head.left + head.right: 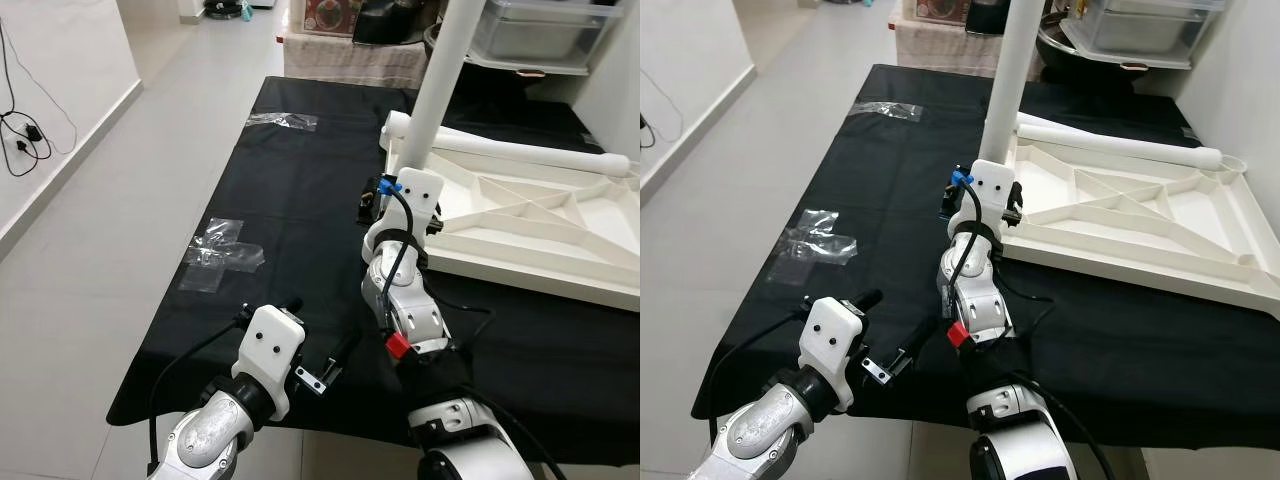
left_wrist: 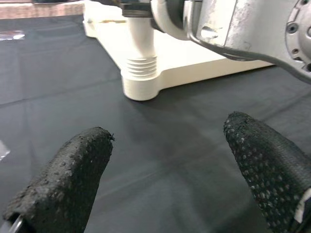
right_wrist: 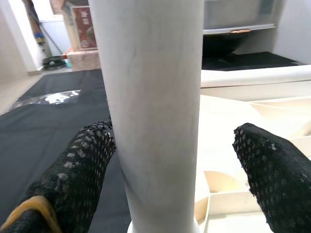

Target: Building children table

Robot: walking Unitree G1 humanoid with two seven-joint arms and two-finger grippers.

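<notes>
White table leg (image 1: pixel 438 85) stands upright in the corner socket of the inverted white tabletop (image 1: pixel 540 225), which lies on the black cloth (image 1: pixel 290 210). Right gripper (image 3: pixel 160 160) straddles the leg, fingers spread, right-hand finger clear of it. Left gripper (image 2: pixel 170 170) hovers low over the cloth nearby, fingers wide apart, empty.

On the black cloth (image 1: pixel 300 190) — one upturned white tabletop (image 1: pixel 540 225), two white legs (image 1: pixel 440 90) (image 1: pixel 520 150), two patches of clear tape.
</notes>
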